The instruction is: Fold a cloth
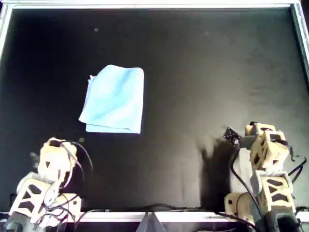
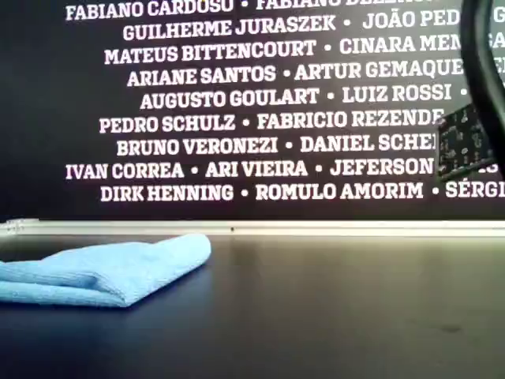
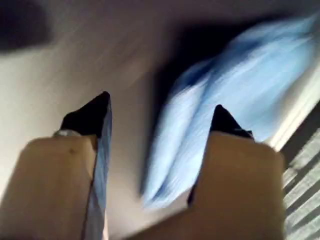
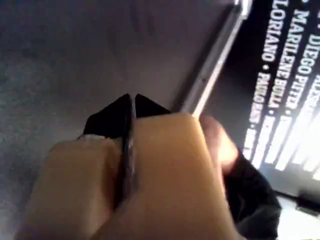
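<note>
One light blue, thin, soft fabric cloth (image 1: pixel 115 99) lies on the black matte worktop (image 1: pixel 203 72), left of centre in the overhead view, already doubled over into a rough rectangle with layered edges at its near side. Its long axis runs away from the robot base, slightly tilted. No other cloth in view.

Left hand (image 3: pixel 157 117): fingers apart, nothing between them; the cloth shows blurred just ahead of the jaws. In the overhead view this arm sits at the lower left, near the cloth's near edge, with bare worktop between them.

Right hand (image 4: pixel 131 107): fingers together, holding nothing. Its arm sits at the overhead view's lower right, well apart from the cloth.

Judgement: the left arm is the nearer one; the cloth lies ahead of it and a little toward the overhead view's right. Any further fold would likely start from the near layered edge.

Count: cloths 1, arms 2.
</note>
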{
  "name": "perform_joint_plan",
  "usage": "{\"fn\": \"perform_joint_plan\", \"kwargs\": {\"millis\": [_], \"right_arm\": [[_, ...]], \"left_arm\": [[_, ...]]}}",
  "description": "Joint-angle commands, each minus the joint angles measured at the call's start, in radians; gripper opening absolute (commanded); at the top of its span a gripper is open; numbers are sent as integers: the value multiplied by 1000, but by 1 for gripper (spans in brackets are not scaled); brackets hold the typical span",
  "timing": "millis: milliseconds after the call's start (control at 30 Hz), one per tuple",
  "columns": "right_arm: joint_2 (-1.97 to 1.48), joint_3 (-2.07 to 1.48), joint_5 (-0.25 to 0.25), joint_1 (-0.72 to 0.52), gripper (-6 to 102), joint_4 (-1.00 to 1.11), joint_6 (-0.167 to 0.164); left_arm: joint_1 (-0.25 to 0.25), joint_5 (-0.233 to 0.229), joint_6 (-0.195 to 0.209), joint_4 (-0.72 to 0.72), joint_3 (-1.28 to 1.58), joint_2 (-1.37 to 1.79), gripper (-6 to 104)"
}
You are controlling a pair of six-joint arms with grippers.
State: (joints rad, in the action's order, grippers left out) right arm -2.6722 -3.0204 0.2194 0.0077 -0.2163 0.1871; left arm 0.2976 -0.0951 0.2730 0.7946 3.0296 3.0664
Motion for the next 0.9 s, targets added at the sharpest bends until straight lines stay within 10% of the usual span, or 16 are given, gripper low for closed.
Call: {"fn": "perform_joint_plan", "kwargs": {"millis": [0, 400, 667, 867], "right_arm": [[-15, -12, 8, 12, 1, -66, -2], [-98, -12, 78, 86, 1, -187, -2], [-71, -12, 353, 91, 1, -190, -2], [-87, -11, 385, 219, 1, -334, 0]], "left_arm": [[-15, 32, 5, 14, -11, 14, 70], [-124, -272, 5, 31, -8, 14, 70], [-126, -293, 5, 31, -8, 14, 70], [-126, -295, 5, 31, -8, 14, 69]]}}
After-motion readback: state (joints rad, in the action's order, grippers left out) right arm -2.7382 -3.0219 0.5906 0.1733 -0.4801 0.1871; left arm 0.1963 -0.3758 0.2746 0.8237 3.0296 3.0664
